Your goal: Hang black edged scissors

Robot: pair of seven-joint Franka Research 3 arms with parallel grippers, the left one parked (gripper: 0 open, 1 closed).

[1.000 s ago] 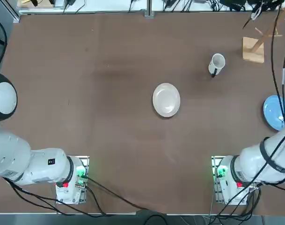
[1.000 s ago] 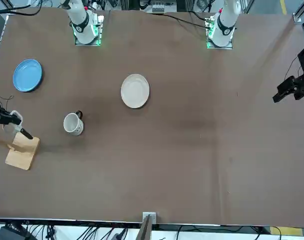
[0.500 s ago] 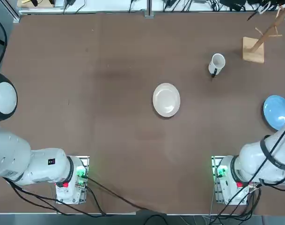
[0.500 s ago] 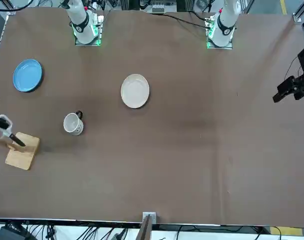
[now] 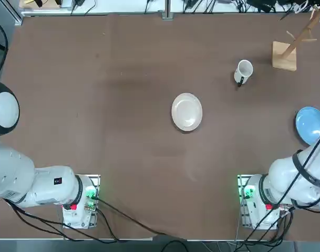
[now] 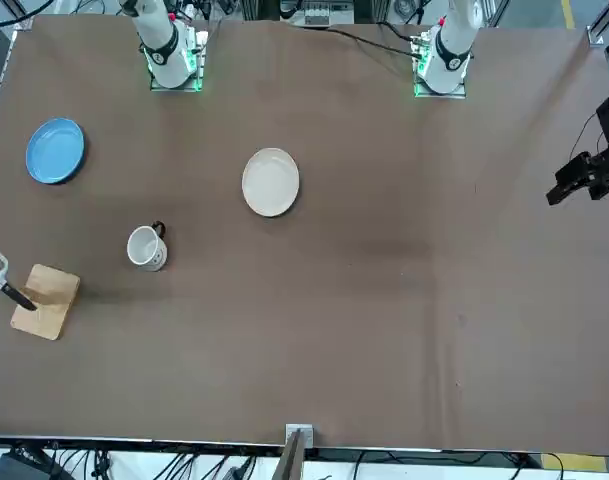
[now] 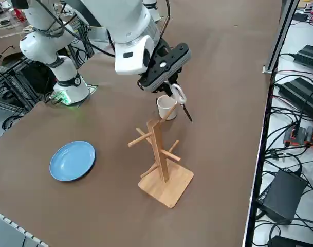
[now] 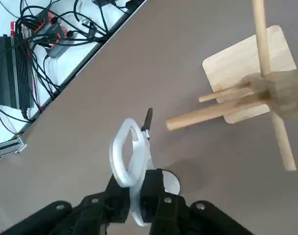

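From where I stand, the right gripper point(image 7: 172, 88) hangs in the air above the far right corner of the table, its fingers clenched on the black edged scissors point(image 7: 180, 100). In the wrist view the scissors point(image 8: 131, 157) show a pale finger loop pinched between the fingers, with the dark tip pointing away from the gripper. They sit just beside the top of the wooden peg rack point(image 7: 160, 154), near an upper peg but apart from it; no loop is over a peg yet. Seen from overhead, the rack point(image 5: 290, 46) stands at about two o'clock from the cream plate point(image 5: 187, 112) at the table's middle. The white mug point(image 5: 243, 72) sits between them, nearer the rack. The blue plate point(image 5: 311, 125) lies at about three o'clock from the cream plate, near the table's right edge.
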